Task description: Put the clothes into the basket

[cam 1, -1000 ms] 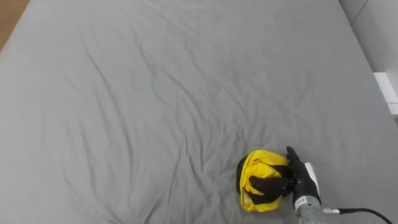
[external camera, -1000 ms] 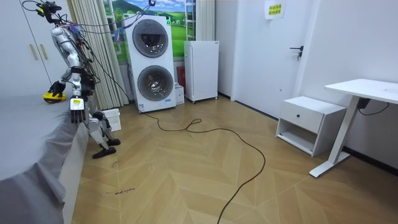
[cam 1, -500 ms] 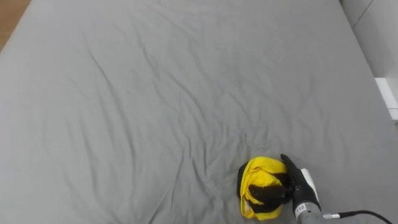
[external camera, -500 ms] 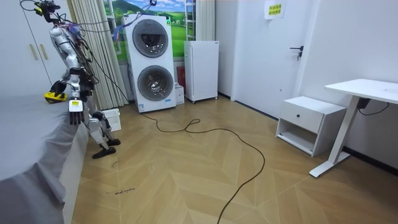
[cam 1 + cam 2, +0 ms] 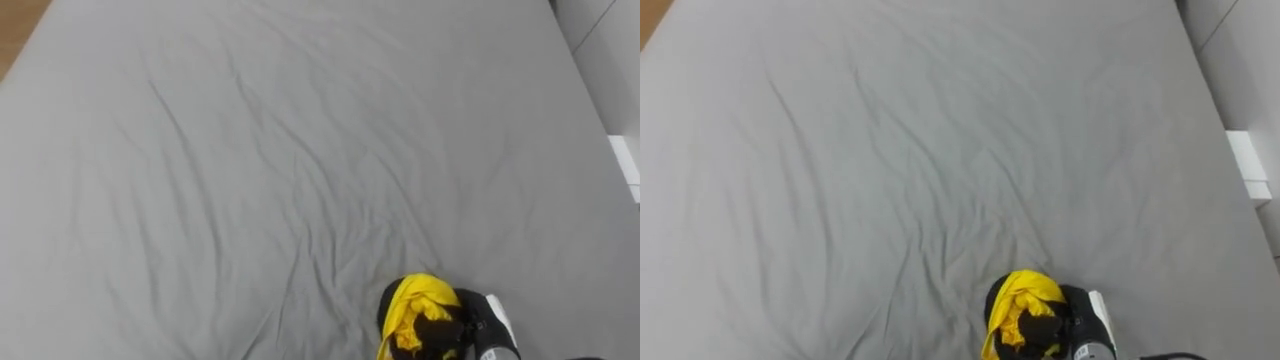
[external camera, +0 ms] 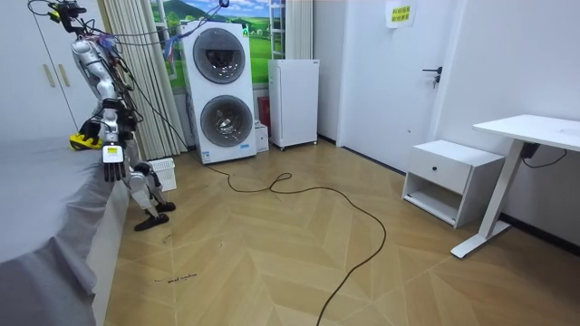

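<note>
A grey sheet spreads wide and creased over the bed, and the one piece of clothing on it is a bunched yellow garment near the sheet's near edge, right of the middle. The right hand comes in from the lower right and is clamped on that garment: its dark fingers curl round the yellow folds from the side, so that part of the bundle is hidden under them. The rest of the cloth bulges up and to the left of the hand, a dark edge showing along its left side. In the room view the robot stands upright at the side of the bed, facing it, with the yellow bundle held out over the mattress edge. The left hand hangs beside its body, fingers loose and pointing down, holding nothing. A white slatted basket sits on the wooden floor just beside the robot's legs, on the room view's left, well apart from the garment. Behind it stand a curtain and two stacked washing machines.
</note>
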Robot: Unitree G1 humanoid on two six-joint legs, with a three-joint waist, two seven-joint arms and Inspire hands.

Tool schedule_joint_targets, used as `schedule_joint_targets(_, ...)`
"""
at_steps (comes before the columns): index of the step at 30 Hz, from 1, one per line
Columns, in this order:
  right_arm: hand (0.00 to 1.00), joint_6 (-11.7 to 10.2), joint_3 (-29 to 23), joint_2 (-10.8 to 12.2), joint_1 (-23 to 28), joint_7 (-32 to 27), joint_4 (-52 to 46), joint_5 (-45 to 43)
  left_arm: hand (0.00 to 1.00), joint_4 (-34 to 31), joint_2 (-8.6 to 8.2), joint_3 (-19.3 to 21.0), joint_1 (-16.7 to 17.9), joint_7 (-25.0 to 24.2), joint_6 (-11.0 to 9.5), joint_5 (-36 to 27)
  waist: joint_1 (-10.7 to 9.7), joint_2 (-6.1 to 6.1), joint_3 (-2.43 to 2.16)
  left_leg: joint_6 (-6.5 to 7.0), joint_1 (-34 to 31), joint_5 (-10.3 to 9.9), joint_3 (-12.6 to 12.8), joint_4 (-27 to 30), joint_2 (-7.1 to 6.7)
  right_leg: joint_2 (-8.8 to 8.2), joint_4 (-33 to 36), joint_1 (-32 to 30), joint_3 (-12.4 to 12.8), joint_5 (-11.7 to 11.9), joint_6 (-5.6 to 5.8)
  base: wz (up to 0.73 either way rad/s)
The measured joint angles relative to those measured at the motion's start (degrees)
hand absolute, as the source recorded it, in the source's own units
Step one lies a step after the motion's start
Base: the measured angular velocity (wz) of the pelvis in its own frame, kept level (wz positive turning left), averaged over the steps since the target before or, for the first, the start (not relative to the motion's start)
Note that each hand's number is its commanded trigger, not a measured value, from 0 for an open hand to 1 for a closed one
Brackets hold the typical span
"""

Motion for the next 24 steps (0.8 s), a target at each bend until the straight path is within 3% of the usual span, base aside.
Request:
schedule_joint_targets(6,1.0,0.32,-3.25,-0.75,-0.01,-0.27,-6.56,1.03,0.0,-0.11,-0.07,2.0,-0.43,0.21,0.14,0.18,-0.82,0.61,-0.11,0.0,2.31,0.02,1.26,-0.91,0.08,-0.02,0.1,1.37,0.85,-0.07,0.12,-0.12)
schedule_joint_targets(10,1.0,0.36,-8.19,-2.63,-0.43,-0.62,-14.25,6.69,0.0,-0.17,-0.04,2.87,-0.7,0.21,0.64,0.19,-1.88,-0.07,-0.08,0.0,5.09,0.01,2.51,-1.51,0.03,-0.01,-0.1,3.11,2.46,-0.04,0.05,-0.14)
schedule_joint_targets(13,1.0,0.0,-12.46,-2.69,-0.37,-2.3,-16.76,9.07,0.0,-0.04,-0.13,4.69,-0.39,0.28,1.68,0.93,-2.07,-0.93,-0.64,-0.01,5.62,0.0,3.2,-1.53,0.08,0.12,-0.86,3.54,3.95,0.27,-0.5,-0.27)
schedule_joint_targets(17,1.0,0.13,-16.7,-2.73,-0.13,-3.53,-17.67,9.6,0.0,-0.09,-0.09,5.01,0.28,0.15,3.13,1.39,-3.99,-0.62,-0.56,0.25,6.47,-0.2,3.37,-1.58,0.1,0.22,-0.7,4.19,4.84,0.31,-0.57,-0.1)
schedule_joint_targets(19,1.0,1.35,-18.61,-2.8,-0.11,-3.99,-19.15,9.43,0.0,-0.15,-0.11,5.91,0.75,0.02,4.03,1.52,-4.64,-0.46,-0.48,0.26,7.44,-0.21,4.63,-2.27,0.38,0.5,-0.72,4.08,6.43,0.35,-0.65,-0.3)
schedule_joint_targets(24,1.0,1.38,-22.54,-4.18,0.16,-5.67,-20.34,11.44,0.0,0.0,0.02,6.93,1.86,-0.11,5.3,2.79,-6.0,-0.54,-0.44,0.26,8.45,-0.22,5.96,-2.56,0.44,0.9,-0.63,4.35,9.27,0.45,-0.79,-0.2)
